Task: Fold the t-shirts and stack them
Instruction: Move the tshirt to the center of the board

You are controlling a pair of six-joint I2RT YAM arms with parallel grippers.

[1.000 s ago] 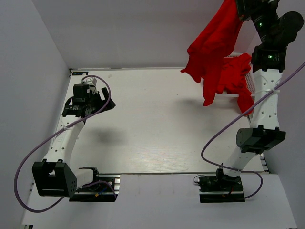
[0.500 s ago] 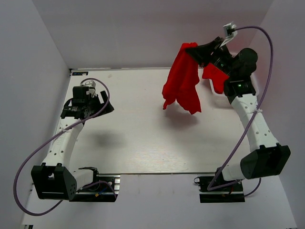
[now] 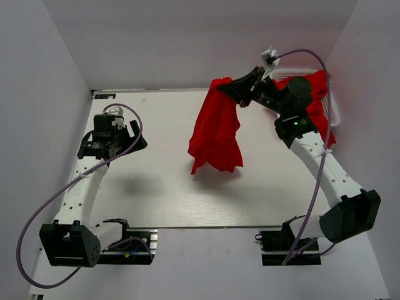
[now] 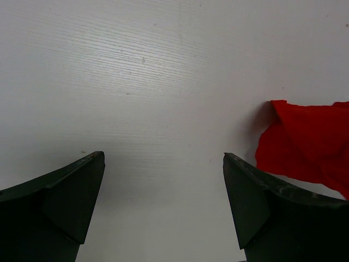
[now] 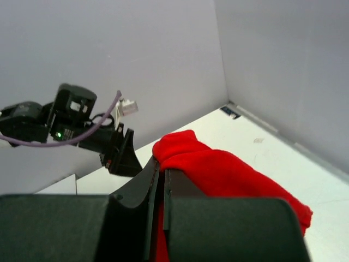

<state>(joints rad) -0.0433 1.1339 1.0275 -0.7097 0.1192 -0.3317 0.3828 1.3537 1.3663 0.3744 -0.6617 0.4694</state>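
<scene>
My right gripper point(image 3: 226, 87) is shut on a bright red t-shirt point(image 3: 215, 131). It holds the shirt up over the middle back of the table, and the cloth hangs down with its lower edge near the tabletop. In the right wrist view the cloth bunches over my shut fingers point(image 5: 161, 174). More red t-shirts point(image 3: 315, 94) lie piled in the white basket point(image 3: 334, 106) at the back right. My left gripper point(image 3: 128, 134) is open and empty above the left side of the table. The hanging t-shirt's lower corner shows in the left wrist view point(image 4: 305, 144).
White walls close the table in at the back and on both sides. The left arm point(image 5: 65, 123) shows across the table in the right wrist view. Purple cables loop beside both arms.
My right gripper has carried the red t-shirt down and to the left, from high above the basket to over the table's middle. The left arm has barely moved.
</scene>
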